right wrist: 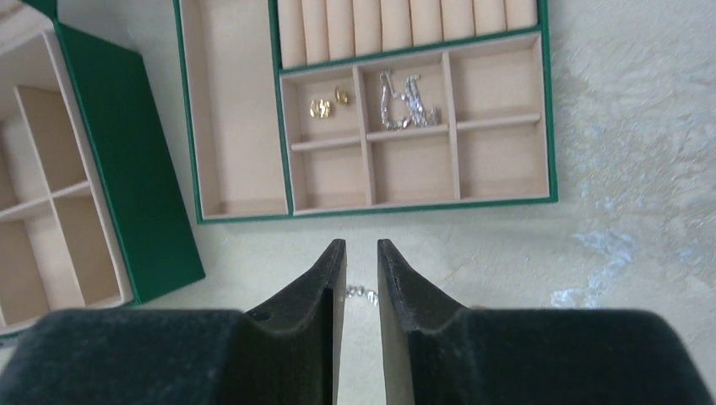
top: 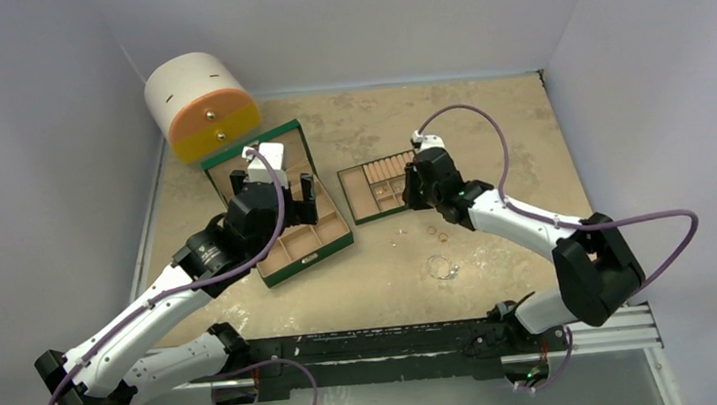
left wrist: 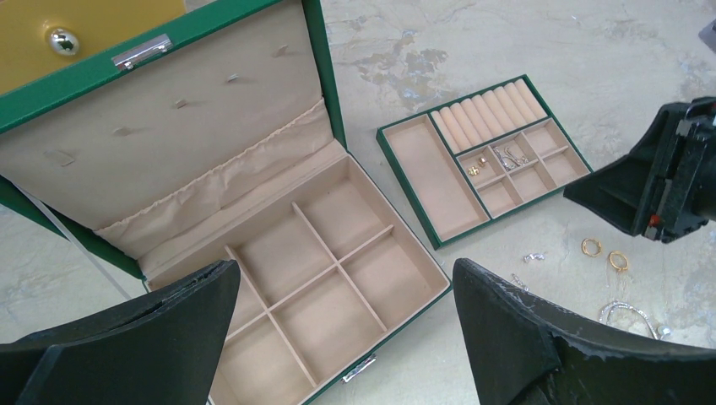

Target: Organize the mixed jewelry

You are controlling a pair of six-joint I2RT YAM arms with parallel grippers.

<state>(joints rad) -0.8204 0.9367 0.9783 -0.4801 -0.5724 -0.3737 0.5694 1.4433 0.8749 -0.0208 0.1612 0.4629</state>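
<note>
Two gold rings (left wrist: 592, 246) (loose) near tray (left wrist: 422, 164).

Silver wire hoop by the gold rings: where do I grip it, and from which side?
Come straight down from above and pinch the wire hoop across its rim, one jaw inside the loop and one outside. It lies flat on the table, and the wire is too thin to catch from the side. The arc facing away from the two gold rings probably gives the most room.
</note>
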